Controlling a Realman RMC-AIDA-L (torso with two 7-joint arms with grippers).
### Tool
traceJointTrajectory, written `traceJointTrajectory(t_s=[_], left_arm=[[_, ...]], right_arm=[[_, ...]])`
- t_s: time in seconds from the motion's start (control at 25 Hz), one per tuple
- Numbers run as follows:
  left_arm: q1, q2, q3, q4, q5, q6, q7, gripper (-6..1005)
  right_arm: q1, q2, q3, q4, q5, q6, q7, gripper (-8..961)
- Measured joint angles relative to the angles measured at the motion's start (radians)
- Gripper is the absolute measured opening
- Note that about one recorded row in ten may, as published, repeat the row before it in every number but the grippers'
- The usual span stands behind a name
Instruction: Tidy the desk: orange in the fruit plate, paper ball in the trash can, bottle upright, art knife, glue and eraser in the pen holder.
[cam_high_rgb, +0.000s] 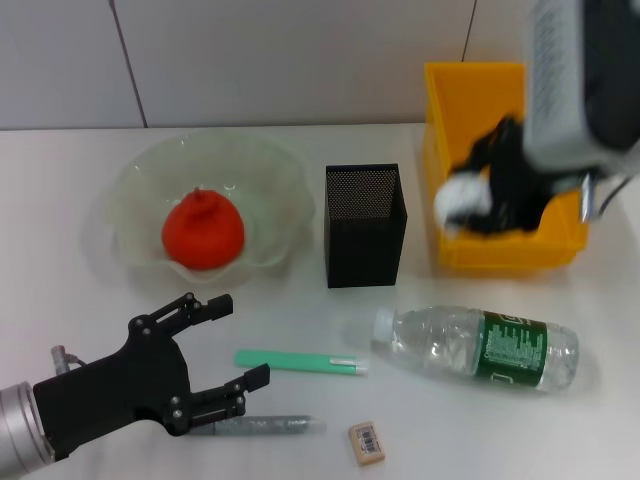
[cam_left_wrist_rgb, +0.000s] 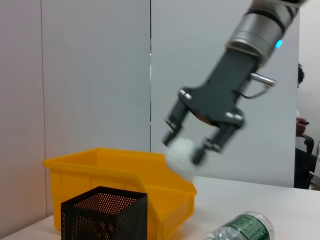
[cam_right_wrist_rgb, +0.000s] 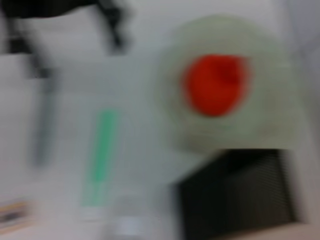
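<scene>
right gripper (cam_left_wrist_rgb: 194, 145) raised, fingers partly closed; left gripper (cam_high_rgb: 225, 345) low, fingers spread apart

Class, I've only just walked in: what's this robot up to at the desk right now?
The right gripper holds the paper ball over the trash can. The orange already sits in the fruit plate. The bottle lies on its side, and the eraser and green art knife are on the desk, not in the pen holder. The left gripper is open by a grey stick.
</scene>
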Motion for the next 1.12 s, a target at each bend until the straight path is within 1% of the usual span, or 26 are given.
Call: traceJointTrajectory(t_s=[0.04, 0.08, 0.12, 0.16, 0.24, 0.28, 0.32, 0.36, 0.4, 0.44, 0.48, 0.52, 0.6, 0.64, 0.68, 0.72, 0.8, 0.96, 1.12], left_arm=[[0.0, 0.0, 0.0, 0.0, 0.0, 0.003, 0.001, 848], [0.0, 0.0, 0.0, 0.0, 0.0, 0.006, 0.001, 847], [0.0, 0.0, 0.0, 0.0, 0.0, 0.006, 0.001, 847], [0.0, 0.0, 0.0, 0.0, 0.0, 0.008, 0.001, 847], [0.0, 0.0, 0.0, 0.0, 0.0, 0.01, 0.001, 847], [0.0, 0.0, 0.0, 0.0, 0.0, 0.011, 0.002, 847], [0.0, 0.0, 0.0, 0.0, 0.0, 0.011, 0.002, 846], [0.0, 0.0, 0.0, 0.0, 0.0, 0.011, 0.002, 846], [0.0, 0.0, 0.0, 0.0, 0.0, 0.014, 0.002, 846], [0.0, 0.0, 0.0, 0.0, 0.0, 0.014, 0.002, 846], [0.0, 0.0, 0.0, 0.0, 0.0, 0.016, 0.002, 846], [0.0, 0.0, 0.0, 0.0, 0.0, 0.016, 0.002, 846], [-0.001, 0.0, 0.0, 0.0, 0.0, 0.018, 0.003, 845], [-0.001, 0.0, 0.0, 0.0, 0.0, 0.018, 0.003, 845], [-0.001, 0.0, 0.0, 0.0, 0.0, 0.018, 0.004, 845], [-0.001, 0.0, 0.0, 0.0, 0.0, 0.018, 0.004, 845], [-0.001, 0.0, 0.0, 0.0, 0.0, 0.02, 0.004, 844], [0.0, 0.001, 0.0, 0.0, 0.0, 0.024, 0.004, 844], [0.0, 0.002, 0.0, 0.0, 0.0, 0.032, 0.003, 843]], right_arm=[[-0.004, 0.0, 0.024, 0.0, -0.006, 0.026, -0.008, 504], [-0.006, 0.0, 0.085, -0.022, -0.021, 0.089, -0.021, 504], [-0.006, 0.0, 0.085, -0.022, -0.021, 0.089, -0.021, 504], [-0.004, 0.0, 0.133, -0.06, -0.028, 0.149, -0.036, 504], [-0.003, -0.001, 0.148, -0.075, -0.03, 0.174, -0.043, 503], [-0.004, -0.001, 0.172, -0.103, -0.037, 0.229, -0.053, 503], [-0.004, -0.001, 0.172, -0.103, -0.037, 0.229, -0.053, 503], [-0.004, -0.002, 0.176, -0.115, -0.04, 0.254, -0.056, 503], [-0.006, -0.002, 0.181, -0.15, -0.049, 0.306, -0.062, 503], [-0.006, -0.002, 0.181, -0.15, -0.049, 0.306, -0.062, 503], [-0.005, -0.003, 0.181, -0.189, -0.054, 0.348, -0.065, 502], [-0.005, -0.003, 0.181, -0.189, -0.054, 0.348, -0.065, 502], [-0.001, -0.004, 0.175, -0.253, -0.056, 0.403, -0.076, 502], [-0.001, -0.004, 0.175, -0.253, -0.056, 0.403, -0.076, 502], [0.003, -0.004, 0.171, -0.292, -0.056, 0.435, -0.079, 503], [0.003, -0.004, 0.171, -0.292, -0.056, 0.435, -0.079, 503], [0.007, -0.001, 0.169, -0.333, -0.052, 0.476, -0.075, 504], [0.002, 0.002, 0.169, -0.34, -0.046, 0.499, -0.055, 567], [0.004, 0.0, 0.173, -0.325, -0.047, 0.472, -0.008, 629]])
